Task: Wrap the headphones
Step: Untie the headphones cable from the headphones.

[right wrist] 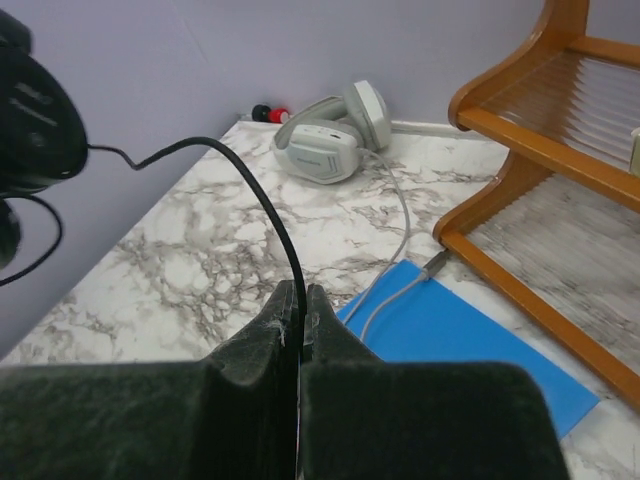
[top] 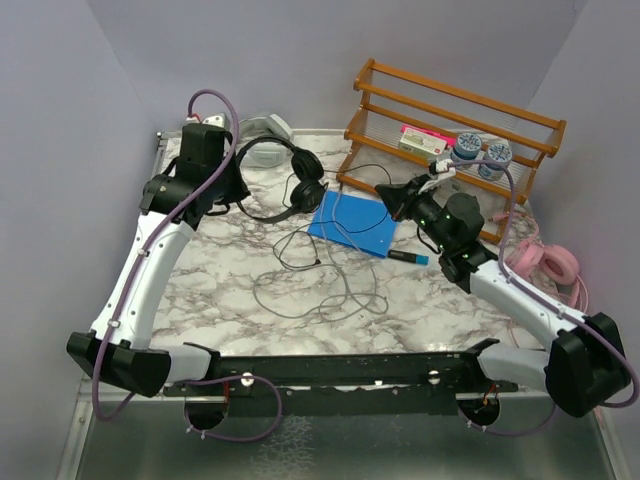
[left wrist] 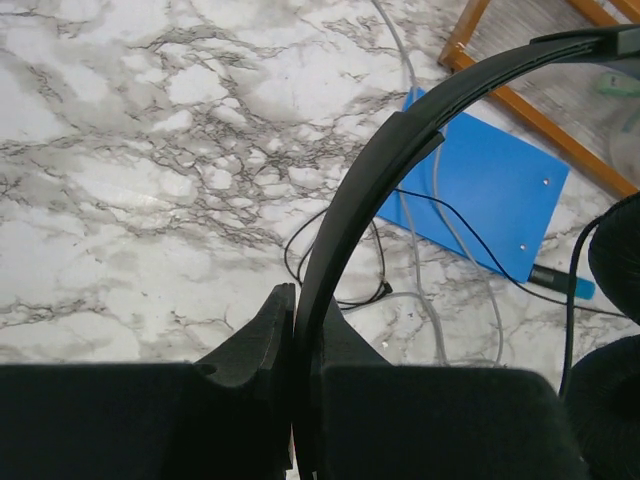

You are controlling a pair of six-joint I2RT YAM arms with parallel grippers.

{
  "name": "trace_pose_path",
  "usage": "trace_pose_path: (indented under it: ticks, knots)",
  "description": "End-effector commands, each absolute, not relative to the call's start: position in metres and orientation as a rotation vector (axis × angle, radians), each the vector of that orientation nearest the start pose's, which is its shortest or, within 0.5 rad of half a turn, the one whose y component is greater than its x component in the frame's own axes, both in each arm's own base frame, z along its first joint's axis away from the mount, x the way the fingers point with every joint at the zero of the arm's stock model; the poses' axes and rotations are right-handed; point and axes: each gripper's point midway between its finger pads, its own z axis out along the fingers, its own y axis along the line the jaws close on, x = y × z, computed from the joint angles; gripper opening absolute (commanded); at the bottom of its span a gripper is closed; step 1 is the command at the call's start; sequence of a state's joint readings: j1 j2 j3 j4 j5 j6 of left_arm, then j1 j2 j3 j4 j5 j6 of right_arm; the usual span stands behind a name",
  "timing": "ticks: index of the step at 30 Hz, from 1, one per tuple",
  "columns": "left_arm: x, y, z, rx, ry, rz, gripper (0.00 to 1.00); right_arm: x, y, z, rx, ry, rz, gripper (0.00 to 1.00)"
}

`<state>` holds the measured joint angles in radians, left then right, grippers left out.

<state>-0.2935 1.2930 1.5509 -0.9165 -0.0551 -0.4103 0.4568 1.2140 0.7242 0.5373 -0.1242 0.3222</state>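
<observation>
Black headphones [top: 306, 165] upper centre, headband [left wrist: 350, 220] clenched in left jaws; right jaws pinch thin cable [right wrist: 265, 195]. Wrapping looks barely begun; grey-white pair [top: 265, 127], pink pair [top: 548, 262] not yet wrapped.

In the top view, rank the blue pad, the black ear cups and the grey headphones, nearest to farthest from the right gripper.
1. Blue pad, just beside the right gripper.
2. Black ear cups, to its left, mid-table.
3. Grey headphones, far-left corner by the wall.
</observation>
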Motion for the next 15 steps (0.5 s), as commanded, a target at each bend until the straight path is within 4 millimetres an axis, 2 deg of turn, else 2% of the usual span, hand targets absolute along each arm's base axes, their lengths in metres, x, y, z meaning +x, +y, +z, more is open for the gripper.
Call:
trace_pose_path:
  ticks: [1, 5, 7, 10, 12, 15]
  knots:
    - [0.341, -0.092, 0.298, -0.261, 2.202, -0.231, 0.0, 0.331, 0.22, 0.285, -0.325, 1.476, 0.761, 0.0]
    - [0.35, -0.088, 0.29, -0.329, 2.19, -0.201, 0.0, 0.303, 0.239, 0.284, -0.49, 1.481, 0.882, 0.01]
    - [0.353, -0.092, 0.287, -0.312, 2.178, -0.23, 0.0, 0.294, 0.241, 0.288, -0.509, 1.478, 0.912, 0.01]
    - [0.355, -0.099, 0.277, -0.249, 2.194, -0.246, 0.0, 0.297, 0.231, 0.307, -0.45, 1.448, 0.875, 0.01]
    - [0.354, -0.104, 0.269, -0.192, 2.219, -0.264, 0.0, 0.305, 0.227, 0.329, -0.433, 1.433, 0.82, 0.01]
    - [0.351, -0.115, 0.254, -0.108, 2.246, -0.28, 0.0, 0.309, 0.235, 0.359, -0.489, 1.408, 0.823, 0.01]
